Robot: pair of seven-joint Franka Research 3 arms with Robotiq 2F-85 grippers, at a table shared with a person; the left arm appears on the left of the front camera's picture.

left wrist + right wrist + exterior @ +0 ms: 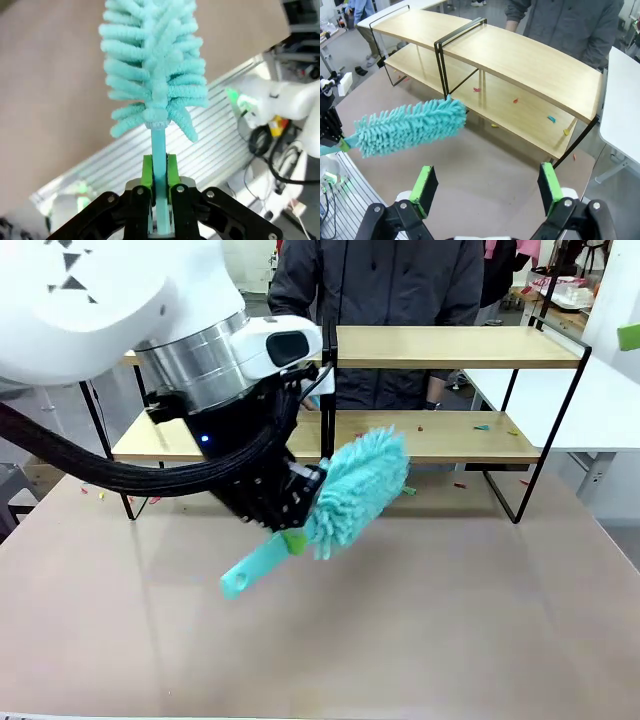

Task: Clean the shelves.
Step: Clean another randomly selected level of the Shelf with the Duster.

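Left gripper [159,172] jaws clamp duster [155,65], shelves [440,345] beyond.

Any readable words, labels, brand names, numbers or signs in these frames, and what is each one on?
None can be read.
The dark triangular marks on the left arm form no letters.
The duster, shelves and table show no print.

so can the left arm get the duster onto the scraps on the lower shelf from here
Probably yes: the left gripper is shut on the duster, whose head sits just in front of the lower shelf, with nothing between.
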